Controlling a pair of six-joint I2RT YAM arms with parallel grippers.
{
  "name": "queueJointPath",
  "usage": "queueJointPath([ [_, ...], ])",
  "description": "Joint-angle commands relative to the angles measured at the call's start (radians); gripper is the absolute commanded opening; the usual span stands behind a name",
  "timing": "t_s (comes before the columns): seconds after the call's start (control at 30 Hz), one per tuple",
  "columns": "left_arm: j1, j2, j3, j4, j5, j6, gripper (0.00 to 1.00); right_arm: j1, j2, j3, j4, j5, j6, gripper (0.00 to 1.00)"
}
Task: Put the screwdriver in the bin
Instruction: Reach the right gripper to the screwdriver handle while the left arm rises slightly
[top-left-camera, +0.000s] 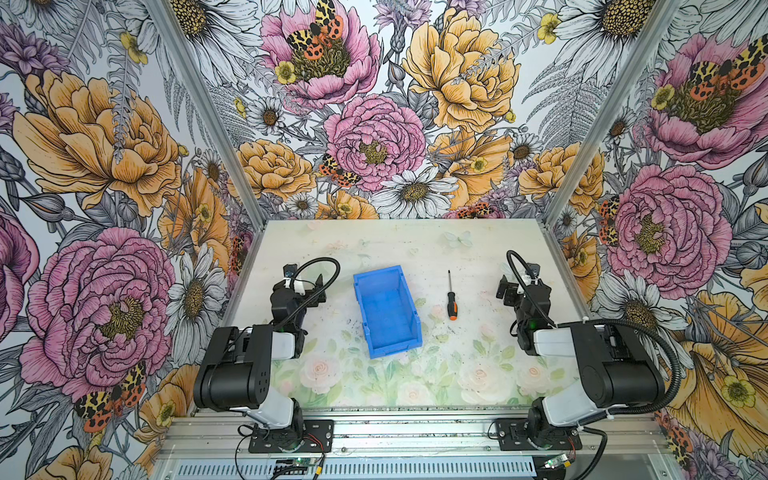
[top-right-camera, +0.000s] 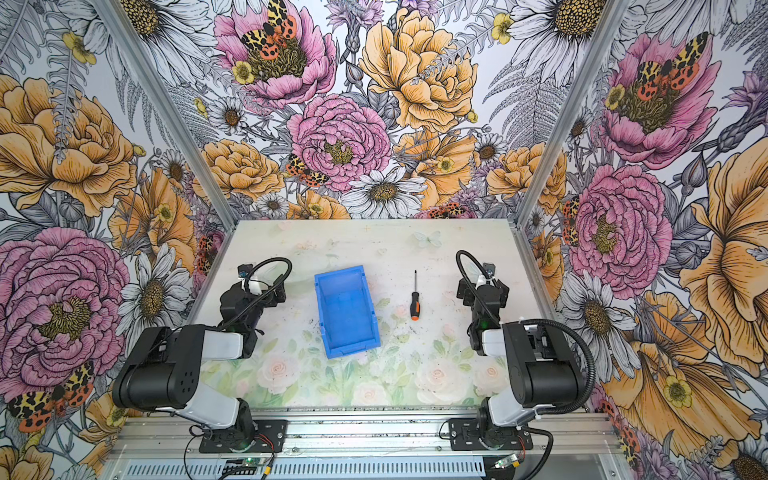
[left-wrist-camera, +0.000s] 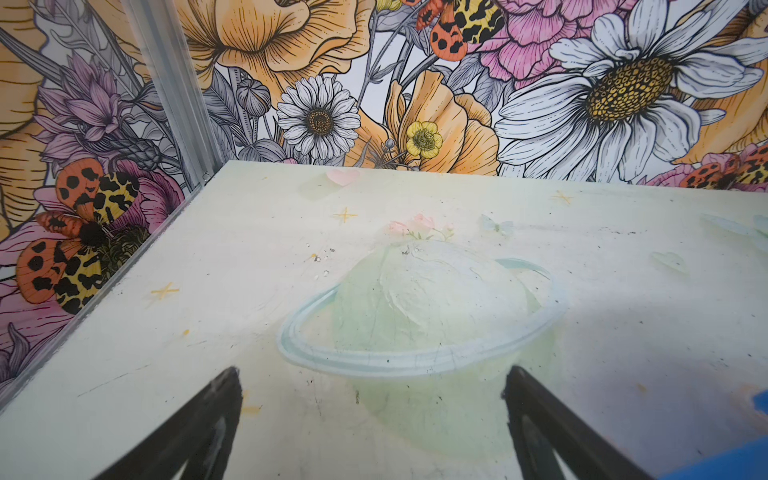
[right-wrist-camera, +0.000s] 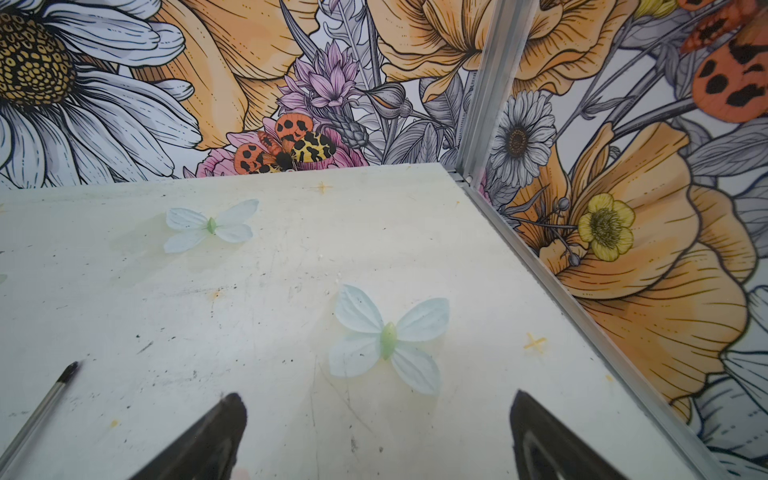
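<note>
Lying flat on the table (top-left-camera: 469, 249), the screwdriver (top-left-camera: 451, 296) is out in the open in both top views. It is just right of the bin (top-left-camera: 384, 309), near it but not touching. The thin shaft points toward the flowered back wall (top-left-camera: 374, 124), and the black-and-orange handle points toward the arm bases. The bin stands upright near the middle of the table, open side up and turned slightly askew (blue floor shows bare).

The left gripper (left-wrist-camera: 374, 419) sits to the left of the bin and apart from it. Its jaws are spread wide, with only printed table between the dark fingers (left-wrist-camera: 208, 424). A blue corner of the bin pokes in at the edge of the left wrist view.

The right gripper (right-wrist-camera: 374, 436) is on the right of the screwdriver and apart from it. Its jaws are also released wide and grasp nothing. A pale butterfly print (right-wrist-camera: 388, 338) lies on the table ahead of them. In the right wrist view the screwdriver's shaft and tip show off to one side, clear of the nearer finger; the handle is out of that view.
</note>
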Motion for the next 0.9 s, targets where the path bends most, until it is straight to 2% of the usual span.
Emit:
queueJointPath([
  [0.0, 0.01, -0.103, 0.005, -0.077, -0.028, -0.037, 0.99, 0.016, -0.059, 0.009, -0.028, 0.059, -0.002, 0.99],
  [0.1, 0.01, -0.202, 0.088, -0.365, -0.064, -0.059, 0.99, 0.022, -0.133, 0.053, -0.187, 0.103, 0.02, 0.99],
  [0.2, -0.003, -0.282, 0.114, -0.502, -0.075, -0.055, 0.99, 0.025, -0.201, 0.147, -0.451, 0.118, 0.053, 0.99],
  [0.3, -0.051, -0.355, 0.177, -0.72, -0.202, -0.09, 0.99, 0.033, -0.244, 0.271, -0.739, 0.149, 0.131, 0.99],
  [0.4, -0.082, -0.398, 0.258, -0.954, -0.3, -0.186, 0.99, 0.043, -0.263, 0.381, -0.992, 0.167, 0.238, 0.99],
  [0.53, -0.139, -0.405, 0.342, -1.165, -0.307, -0.233, 0.98, 0.115, -0.308, 0.435, -1.152, 0.153, 0.284, 0.99],
  [0.67, -0.206, -0.445, 0.358, -1.243, -0.249, -0.278, 0.99, 0.171, -0.322, 0.482, -1.293, 0.079, 0.377, 0.99],
  [0.8, -0.212, -0.469, 0.383, -1.348, -0.115, -0.379, 0.99, 0.204, -0.259, 0.532, -1.396, -0.065, 0.465, 1.0],
  [0.87, -0.215, -0.467, 0.389, -1.37, -0.047, -0.392, 0.99, 0.234, -0.216, 0.542, -1.419, -0.097, 0.493, 1.0],
])
